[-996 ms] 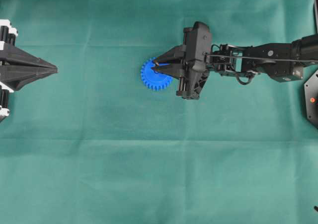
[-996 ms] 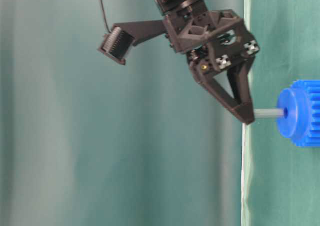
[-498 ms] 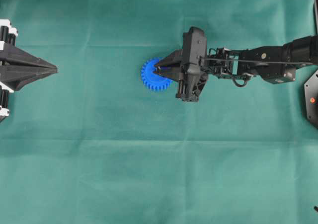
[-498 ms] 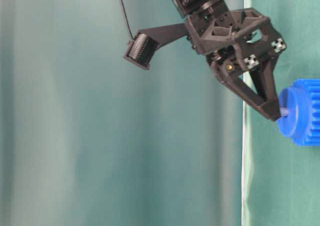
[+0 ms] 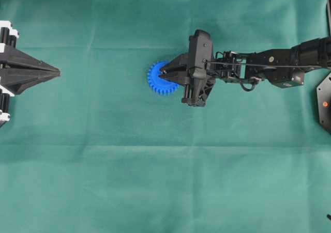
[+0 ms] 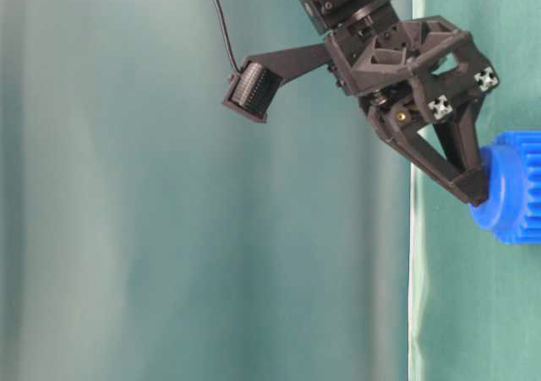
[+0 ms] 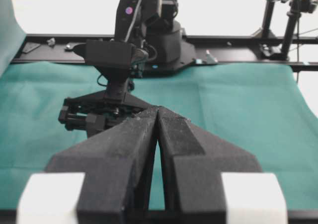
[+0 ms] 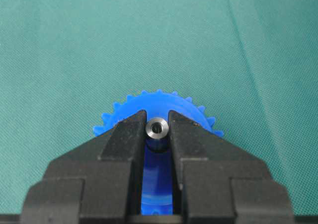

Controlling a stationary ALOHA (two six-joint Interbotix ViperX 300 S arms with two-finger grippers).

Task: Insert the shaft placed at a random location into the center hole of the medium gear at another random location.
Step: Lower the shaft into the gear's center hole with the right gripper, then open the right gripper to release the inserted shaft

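The blue medium gear (image 5: 160,79) lies flat on the green cloth; it also shows in the table-level view (image 6: 511,188) and the right wrist view (image 8: 158,101). My right gripper (image 5: 161,74) is shut on the silver shaft (image 8: 157,128), whose top end shows between the fingertips. The fingertips (image 6: 478,197) rest at the gear's raised hub, and the shaft is down in it. The center hole is hidden by the shaft and the jaws. My left gripper (image 5: 56,73) is shut and empty at the far left; it also shows in its own wrist view (image 7: 157,111).
The green cloth (image 5: 165,181) covers the whole table. A black fixture (image 5: 325,103) sits at the right edge. The right arm's base and a rail stand at the far side in the left wrist view (image 7: 164,40).
My right gripper has lowered with the shaft. The shaft's visible length above the hub has gone from long to nothing, and the fingertips now reach the hub. The left arm has not moved.
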